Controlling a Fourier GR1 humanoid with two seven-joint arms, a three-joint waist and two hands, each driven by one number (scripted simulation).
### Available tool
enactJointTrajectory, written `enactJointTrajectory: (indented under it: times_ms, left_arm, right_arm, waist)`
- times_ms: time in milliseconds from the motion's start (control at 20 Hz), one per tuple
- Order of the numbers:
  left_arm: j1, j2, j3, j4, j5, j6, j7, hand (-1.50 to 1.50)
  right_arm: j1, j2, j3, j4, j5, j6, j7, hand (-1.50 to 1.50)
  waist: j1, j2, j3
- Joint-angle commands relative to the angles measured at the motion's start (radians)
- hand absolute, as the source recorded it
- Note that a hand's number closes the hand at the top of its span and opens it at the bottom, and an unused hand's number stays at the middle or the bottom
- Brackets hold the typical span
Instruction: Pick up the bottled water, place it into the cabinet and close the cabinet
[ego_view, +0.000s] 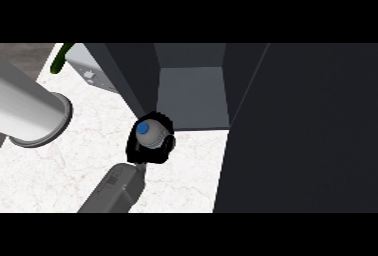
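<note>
Head view. Seen from my own head, facing steeply down onto the counter (59, 170) and the open cabinet (193, 97) at close range. My left forearm (111, 192) enters from the lower edge; my left hand (140, 153), curled round the bottle (150, 133), sits near mid-frame. A pale cylinder (29, 112) looms at left.

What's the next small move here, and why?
Probably ease the bottle forward and a little to the right, into the cabinet. The hand has its fingers curled round it just outside the opening, close to the cabinet's left wall, and the door stands open, so the way in looks free.
</note>
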Motion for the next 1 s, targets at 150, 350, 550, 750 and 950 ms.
enactJointTrajectory:
  times_ms: [150, 350, 550, 750, 950]
  left_arm:
    - [-0.146, -0.029, 0.01, 0.046, 0.064, 0.057, 0.089, 1.5]
    - [-0.233, -0.03, -0.036, 0.061, 0.091, 0.146, 0.097, 1.5]
    - [-0.287, -0.03, -0.172, 0.043, 0.202, 0.261, 0.093, 1.5]
    - [-0.403, -0.03, -0.212, 0.117, 0.29, 0.301, 0.11, 1.5]
    - [-0.513, -0.03, -0.195, 0.224, 0.331, 0.355, 0.111, 1.5]
  right_arm:
    - [0.035, -0.008, -0.209, -0.013, -0.285, 0.088, 0.001, -1.5]
    - [-0.007, -0.035, -0.301, 0.062, -0.359, 0.132, 0.011, -1.5]
    - [0.019, -0.025, -0.355, 0.098, -0.413, 0.192, -0.034, -1.5]
    - [-0.058, -0.095, -0.413, 0.135, -0.491, 0.208, 0.024, -1.5]
    - [0.022, -0.114, -0.532, 0.18, -0.619, 0.304, -0.022, -1.5]
  waist:
    - [0.003, -0.002, 0.0]
    - [-0.001, 0.0, -0.001]
    - [-0.014, 0.0, -0.001]
    - [-0.02, 0.005, -0.002]
    - [-0.036, 0.006, -0.001]
